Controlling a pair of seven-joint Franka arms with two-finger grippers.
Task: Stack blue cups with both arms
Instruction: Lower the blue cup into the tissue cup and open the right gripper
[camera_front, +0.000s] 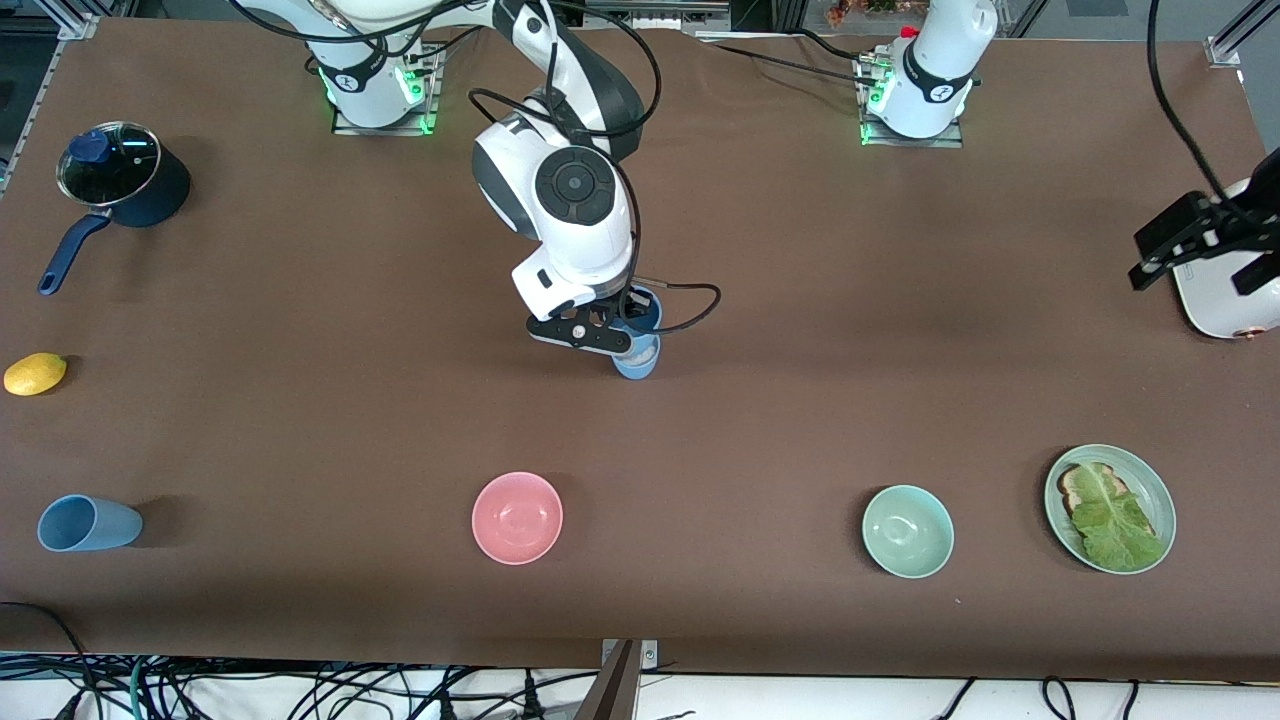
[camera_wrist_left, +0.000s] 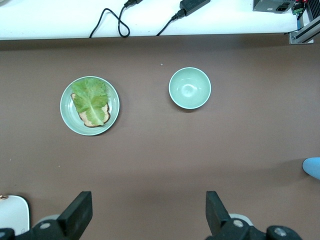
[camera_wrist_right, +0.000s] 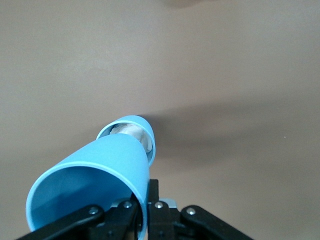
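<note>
A held cup (camera_front: 640, 308) is placed over a standing cup (camera_front: 637, 358) at mid-table, seemingly partly inside it. A third cup (camera_front: 88, 523) is laid on its side toward the right arm's end, nearer the front camera. Two bowls (camera_front: 517, 517) (camera_front: 907, 531) are set between it and a plate (camera_front: 1150, 480).

The brown bench (camera_front: 800, 380) carries a lidded saucepan (camera_front: 125, 175), lemon (camera_front: 35, 373), tipped blue cup (camera_front: 88, 523), pink bowl (camera_front: 517, 517), green bowl (camera_front: 907, 530) and a lettuce-toast plate (camera_front: 1110, 508)
</note>
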